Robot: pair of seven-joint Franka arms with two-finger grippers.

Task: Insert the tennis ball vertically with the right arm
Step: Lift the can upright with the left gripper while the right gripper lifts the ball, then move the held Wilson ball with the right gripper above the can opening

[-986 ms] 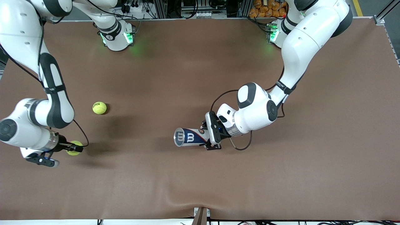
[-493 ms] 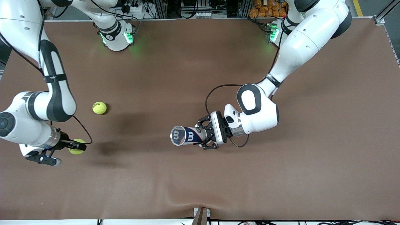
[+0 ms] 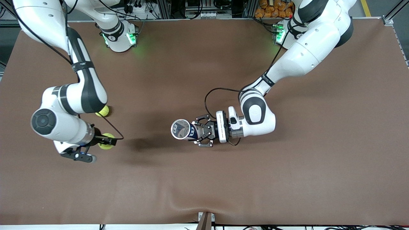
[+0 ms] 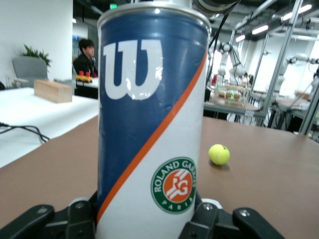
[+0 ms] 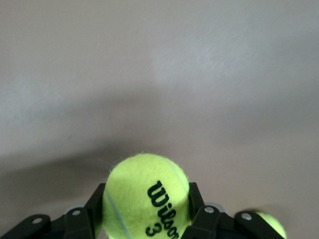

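My right gripper is shut on a yellow-green tennis ball, held above the table at the right arm's end. In the right wrist view the ball fills the gap between the black fingers. My left gripper is shut on a blue, white and orange tennis can, held over the table's middle. The can's open mouth is tipped up toward the front camera. In the left wrist view the can stands between the claw fingers.
A second tennis ball lies on the brown table, partly hidden under the right arm's elbow. It also shows in the left wrist view and the right wrist view. The arm bases stand along the table's top edge.
My left gripper has turned the can from lying sideways to mouth-up. My right gripper has carried the held ball toward the middle of the table.
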